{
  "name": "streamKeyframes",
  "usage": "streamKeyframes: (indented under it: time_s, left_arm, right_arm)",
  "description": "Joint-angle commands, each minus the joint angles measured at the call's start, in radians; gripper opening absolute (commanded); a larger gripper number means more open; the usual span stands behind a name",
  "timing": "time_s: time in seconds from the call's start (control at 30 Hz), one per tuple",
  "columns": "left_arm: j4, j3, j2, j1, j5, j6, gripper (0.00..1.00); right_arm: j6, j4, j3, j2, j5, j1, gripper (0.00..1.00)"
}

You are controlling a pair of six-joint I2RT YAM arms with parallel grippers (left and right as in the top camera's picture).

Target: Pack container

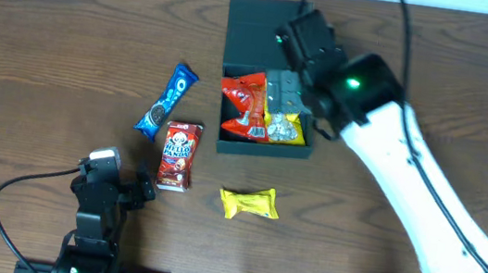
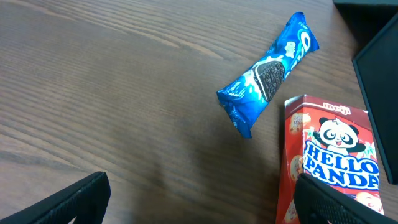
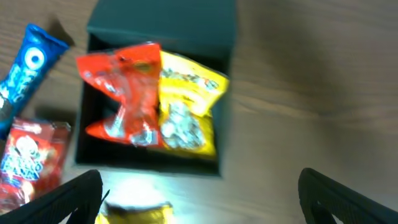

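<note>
Right pincer (image 3: 199, 205) spread over the box (image 3: 163, 28), I reckon its light, stiff cardboard is best pinched at a wall.

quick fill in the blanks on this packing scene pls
1. In the container, next to the red packet, lies a ____ packet.
2. The Oreo pack has a ____ wrapper.
3. The red box beside the Oreo pack reads Hello ____.

Missing words: yellow; blue; Panda.
</note>
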Motion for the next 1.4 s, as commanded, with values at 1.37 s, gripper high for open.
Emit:
streamKeyframes:
  time_s: [1.37]
  left_arm:
    - [-0.010, -0.025, -0.006, 0.006, -0.018, -0.004, 0.95]
  right_arm:
    - [-0.454, 0.716, -1.537, -1.104, -0.168, -0.401, 0.99]
